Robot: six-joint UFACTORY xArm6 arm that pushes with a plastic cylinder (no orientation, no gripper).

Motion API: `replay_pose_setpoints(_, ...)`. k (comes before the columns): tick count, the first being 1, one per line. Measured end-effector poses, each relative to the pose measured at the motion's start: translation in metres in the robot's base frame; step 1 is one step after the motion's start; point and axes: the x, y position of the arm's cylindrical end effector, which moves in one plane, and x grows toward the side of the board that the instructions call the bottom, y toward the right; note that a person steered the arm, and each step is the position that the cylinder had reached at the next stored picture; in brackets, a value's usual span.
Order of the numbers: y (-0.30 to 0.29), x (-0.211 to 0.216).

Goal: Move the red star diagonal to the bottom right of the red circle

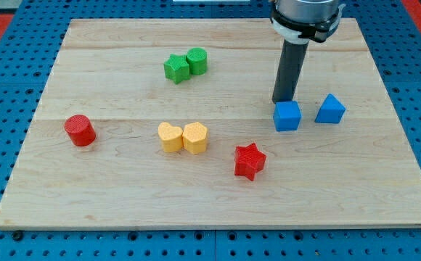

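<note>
The red star [250, 161], lower centre-right, looks light, rigid and prone to spinning; push its right flank toward the red circle [80, 130]. My tip [282, 101], a jawless rod holding nothing, touches the blue cube [287, 116].

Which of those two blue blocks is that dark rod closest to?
The blue cube, the one further to the view's left. My tip sits right at its top edge, while the other blue block stands apart, to the view's right.

Bright, even overhead light; soft short shadows under blocks; sharp focus; faint sheen on board [218, 203].
</note>
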Motion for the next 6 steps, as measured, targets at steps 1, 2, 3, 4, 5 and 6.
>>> replay_pose_setpoints(1,-0.034,-0.025)
replay_pose_setpoints(2,-0.045,0.004)
replay_pose_setpoints(3,-0.041,0.031)
replay_pose_setpoints(4,-0.033,0.035)
replay_pose_setpoints(5,-0.012,0.029)
replay_pose_setpoints(6,0.004,0.021)
